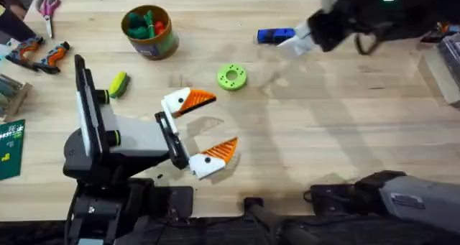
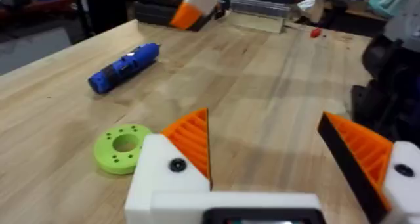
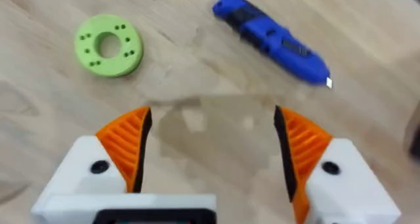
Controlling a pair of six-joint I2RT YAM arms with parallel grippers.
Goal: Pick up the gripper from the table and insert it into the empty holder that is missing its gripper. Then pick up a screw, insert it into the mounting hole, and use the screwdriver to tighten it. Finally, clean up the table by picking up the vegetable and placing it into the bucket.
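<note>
Two arms: both at the wooden table [image 1: 338, 137], each with white fingers and orange ribbed pads.
Left gripper [image 1: 205, 133]: jaws spread wide, nothing between them; sits just left of table centre, resting low by the surface in the overhead view.
Left fingers: both carry orange wedge pads [image 2: 191, 140]; each white holder block [image 2: 172, 178] shows a dark screw head.
Right gripper [image 3: 210, 152]: jaws parted, empty, hanging above bare wood; in the overhead view blurred and dark at about 1 o'clock, near the far edge.
Right pads [image 3: 128, 142]: orange, ribbed, one on each white finger.
Screwdriver [image 1: 275, 35]: blue, pen-shaped, lying flat at about 12 to 1 o'clock of the table, just beside the right arm's blurred tip; well apart from the right gripper's jaws in the right wrist view [image 3: 272, 40].
Green disc [image 1: 231, 76]: round, ringed with small holes, flat on the wood between the screwdriver and the left gripper, at about 12 o'clock of the left jaws.
Vegetable [image 1: 118, 84]: yellow-green, oblong, lying at about 10 o'clock, just beside the left arm's upper link.
Bucket [image 1: 150, 32]: olive tub with brownish rim at about 11 o'clock, holding green and red toy pieces.
Scissors [image 1: 48, 9]: pink-handled, at the far left corner.
Orange-handled tools [image 1: 39, 54]: on the left edge, near 9 to 10 o'clock.
</note>
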